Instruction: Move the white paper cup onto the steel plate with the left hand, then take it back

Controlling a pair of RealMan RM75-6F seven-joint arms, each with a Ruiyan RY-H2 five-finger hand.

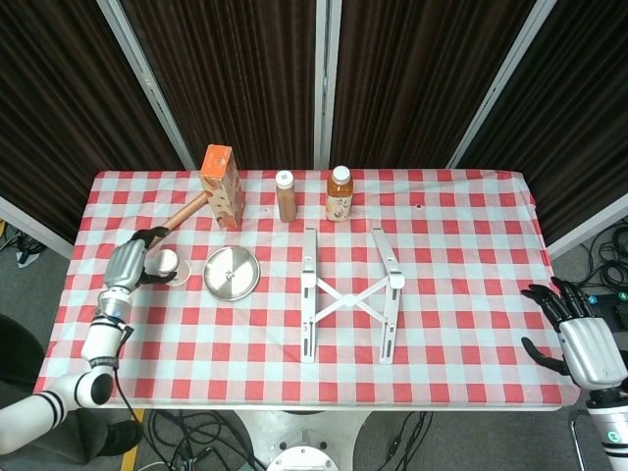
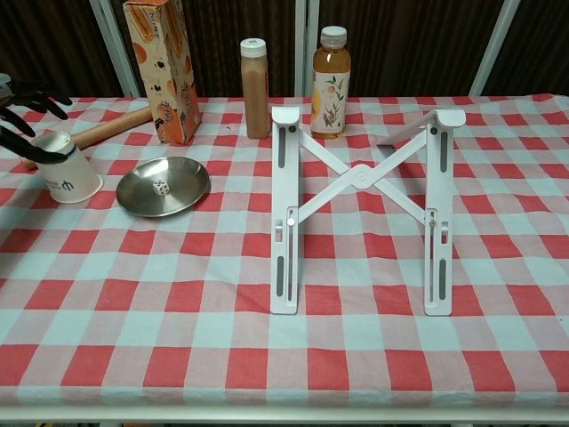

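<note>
The white paper cup (image 1: 167, 262) (image 2: 69, 173) stands upside down on the checked cloth, just left of the steel plate (image 1: 232, 273) (image 2: 191, 178). A small white die (image 2: 160, 188) lies in the plate. My left hand (image 1: 130, 261) (image 2: 22, 111) is at the cup's left side with its fingers spread; one dark fingertip lies near the cup's top, and no grip shows. My right hand (image 1: 579, 334) hangs off the table's front right corner, fingers apart and holding nothing; only the head view shows it.
A wooden rod (image 1: 182, 211) (image 2: 111, 124) lies behind the cup. An orange carton (image 1: 223, 186) (image 2: 162, 71), a brown bottle (image 1: 286, 196) (image 2: 255, 89) and a tea bottle (image 1: 340, 194) (image 2: 331, 84) stand at the back. A white folding stand (image 1: 348, 294) (image 2: 360, 178) fills the middle.
</note>
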